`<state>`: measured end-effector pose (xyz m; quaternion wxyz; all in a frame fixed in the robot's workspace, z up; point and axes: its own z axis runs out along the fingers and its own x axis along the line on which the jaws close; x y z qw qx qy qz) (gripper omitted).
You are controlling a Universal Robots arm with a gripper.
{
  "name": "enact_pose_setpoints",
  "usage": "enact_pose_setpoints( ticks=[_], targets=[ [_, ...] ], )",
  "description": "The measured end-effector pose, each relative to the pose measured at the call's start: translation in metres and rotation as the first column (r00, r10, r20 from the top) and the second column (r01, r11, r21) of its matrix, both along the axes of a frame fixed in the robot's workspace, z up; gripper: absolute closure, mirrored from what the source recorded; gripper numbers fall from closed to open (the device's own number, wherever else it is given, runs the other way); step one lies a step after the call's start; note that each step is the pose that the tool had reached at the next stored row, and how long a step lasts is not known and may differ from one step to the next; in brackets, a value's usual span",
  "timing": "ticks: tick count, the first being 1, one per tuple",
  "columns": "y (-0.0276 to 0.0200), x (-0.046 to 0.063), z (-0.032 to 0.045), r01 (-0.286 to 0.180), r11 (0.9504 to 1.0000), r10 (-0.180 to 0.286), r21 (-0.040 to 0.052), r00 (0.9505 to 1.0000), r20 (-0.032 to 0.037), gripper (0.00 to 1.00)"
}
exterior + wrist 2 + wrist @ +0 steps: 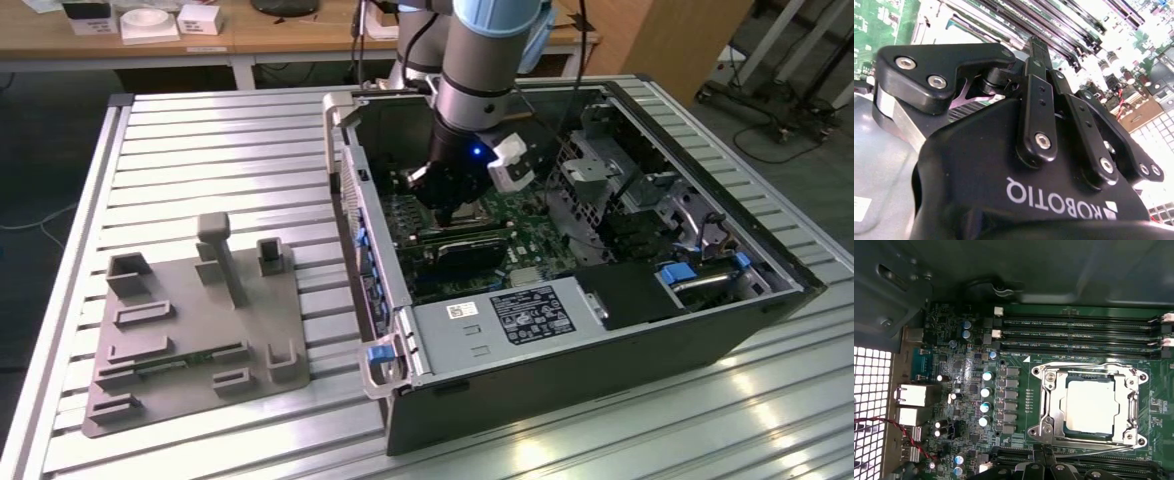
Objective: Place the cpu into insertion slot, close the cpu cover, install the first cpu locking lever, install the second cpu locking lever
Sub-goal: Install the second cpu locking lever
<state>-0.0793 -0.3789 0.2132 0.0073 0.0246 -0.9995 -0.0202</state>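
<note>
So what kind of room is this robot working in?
Probably a robotics lab or workshop. An opened computer case sits on a slatted metal workbench, with a grey fixture plate beside it. A wooden desk with small boxes stands behind, and the arm's tool reaches down over the motherboard.

Pretty tight in here: my gripper [454,205] hangs down inside the open computer case [561,380], walls on all sides. Straight above the cpu cover [1089,407] it's open, but memory slots [1079,332] flank it on one side and more run just beside the other. Capacitors [986,397] stick up nearby
</note>
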Motion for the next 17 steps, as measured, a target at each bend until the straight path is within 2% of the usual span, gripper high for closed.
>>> enact_pose_setpoints(
  ticks=[11, 17],
  targets=[
    [-0.0001, -0.0011, -0.0064, 0.000, 1.0000, 0.000, 0.0004, 1.0000, -0.0001, 0.90],
    [0.0000, -0.0015, -0.0087, 0.000, 1.0000, 0.000, 0.0082, 1.0000, 0.0001, 0.90]
  ],
)
